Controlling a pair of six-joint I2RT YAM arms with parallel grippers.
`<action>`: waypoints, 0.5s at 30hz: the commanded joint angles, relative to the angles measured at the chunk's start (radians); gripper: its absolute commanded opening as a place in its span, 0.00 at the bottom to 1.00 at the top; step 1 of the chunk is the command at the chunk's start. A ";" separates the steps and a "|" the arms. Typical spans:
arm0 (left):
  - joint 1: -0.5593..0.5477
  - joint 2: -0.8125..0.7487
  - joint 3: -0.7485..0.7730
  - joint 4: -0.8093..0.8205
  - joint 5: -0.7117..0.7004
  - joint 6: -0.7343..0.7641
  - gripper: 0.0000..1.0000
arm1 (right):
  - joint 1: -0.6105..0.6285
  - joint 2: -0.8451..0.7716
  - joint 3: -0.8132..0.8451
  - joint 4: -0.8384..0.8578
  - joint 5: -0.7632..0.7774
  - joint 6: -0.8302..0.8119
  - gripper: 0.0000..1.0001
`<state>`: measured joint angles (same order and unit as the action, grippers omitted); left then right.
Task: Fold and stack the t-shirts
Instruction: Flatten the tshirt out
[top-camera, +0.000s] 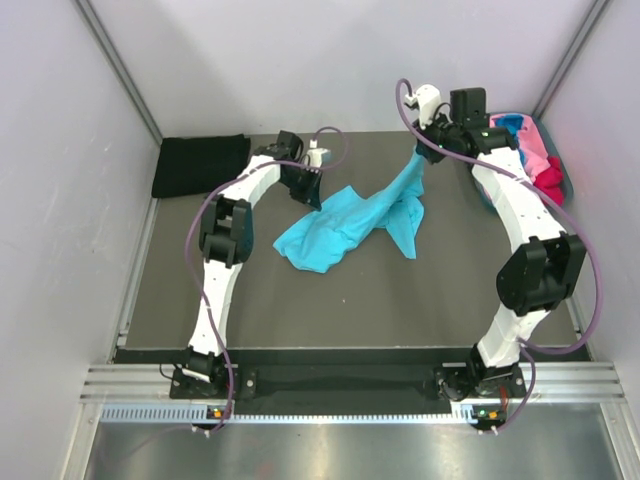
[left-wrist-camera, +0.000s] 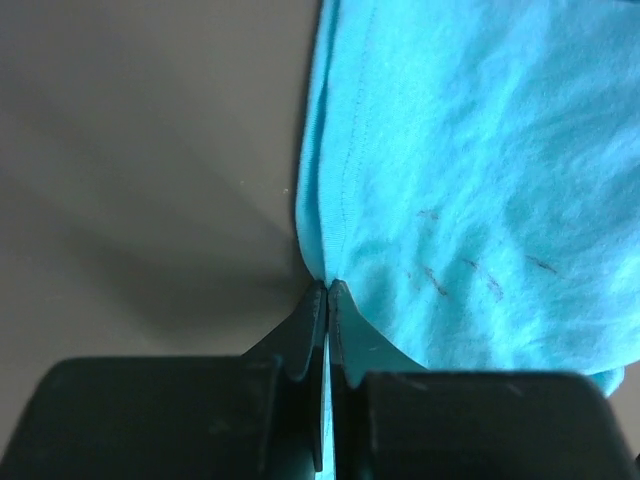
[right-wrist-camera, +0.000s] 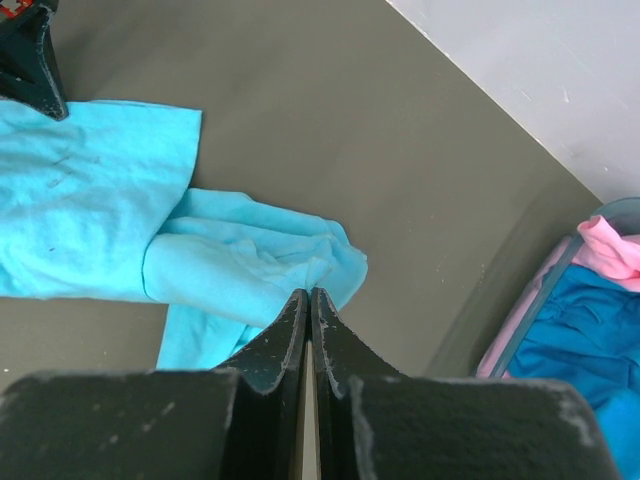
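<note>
- Black t-shirt (top-camera: 200, 165) sits folded flat in the far-left corner of the tabletop (top-camera: 400, 300).
- Left tool (top-camera: 312, 190) is clamped tight on the edge of the turquoise t-shirt (top-camera: 335, 230), down low.
- That shirt lies crumpled mid-tabletop, with one end pulled up to the right.
- Right tool (top-camera: 428, 150) is pinched onto that raised end.
- Far right, a tub (right-wrist-camera: 535, 295) holds the pink t-shirt (top-camera: 538, 150), blue t-shirt (top-camera: 510, 125) and red t-shirt (top-camera: 550, 180).

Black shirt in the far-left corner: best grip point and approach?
I'd pinch the black shirt at its right edge, descending from above on its open side. It lies flat, folded, tucked into the wall corner, so the left and far edges look blocked. First the left gripper and right gripper must release the turquoise shirt.
</note>
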<state>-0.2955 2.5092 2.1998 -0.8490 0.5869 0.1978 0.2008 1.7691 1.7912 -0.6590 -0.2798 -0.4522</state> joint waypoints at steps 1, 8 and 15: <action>-0.010 0.027 0.026 0.007 -0.036 0.017 0.00 | 0.012 -0.008 0.019 0.042 0.020 -0.005 0.00; 0.009 -0.183 0.066 0.132 -0.110 0.035 0.00 | -0.011 0.117 0.192 0.118 0.160 -0.017 0.00; 0.018 -0.576 -0.118 0.431 -0.248 0.075 0.00 | -0.037 0.173 0.409 0.197 0.215 -0.045 0.00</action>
<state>-0.2859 2.2005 2.1250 -0.6685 0.4126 0.2306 0.1802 1.9884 2.1132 -0.5671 -0.1158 -0.4767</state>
